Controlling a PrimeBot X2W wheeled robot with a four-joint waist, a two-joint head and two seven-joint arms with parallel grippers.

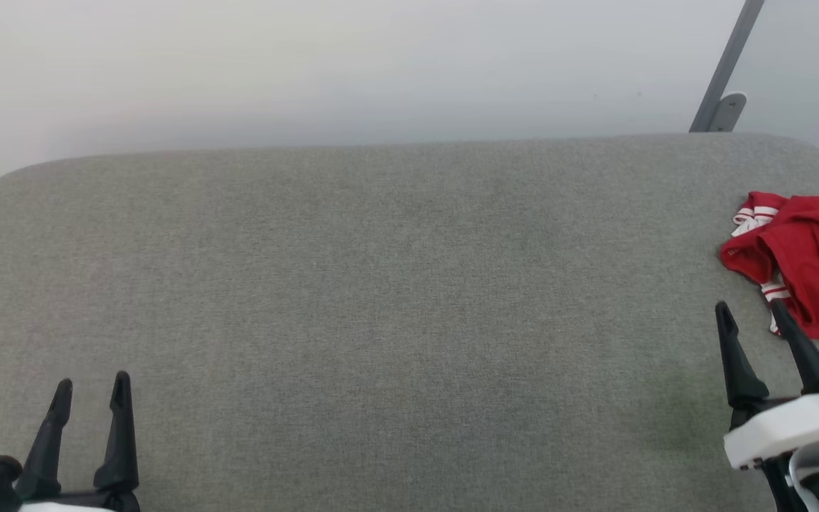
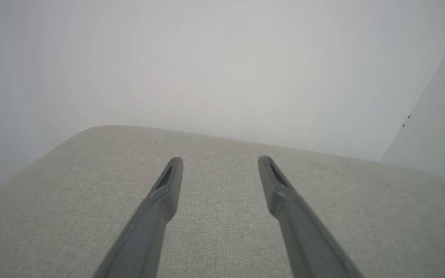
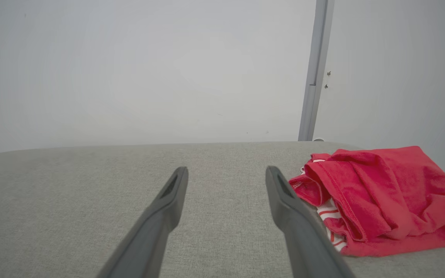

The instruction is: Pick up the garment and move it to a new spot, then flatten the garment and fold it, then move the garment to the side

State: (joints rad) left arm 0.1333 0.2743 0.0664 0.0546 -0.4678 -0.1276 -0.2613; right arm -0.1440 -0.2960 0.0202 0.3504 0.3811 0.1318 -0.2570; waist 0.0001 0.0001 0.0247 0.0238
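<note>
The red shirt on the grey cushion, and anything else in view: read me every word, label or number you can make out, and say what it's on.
No text can be read in any view.
The red shirt lies crumpled, showing plain cloth and striped trim; no lettering is visible.
Tiny pale marks on a fold at its edge are too small and blurred to read.
The grey cushion and the wall show no writing.

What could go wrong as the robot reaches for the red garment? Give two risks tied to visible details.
1. The garment lies bunched in folds, so the open right end effector beside it may pinch only one layer.
2. It sits near the right edge of the grey surface; a nudge could push it off, and the left end effector is far away.
</note>
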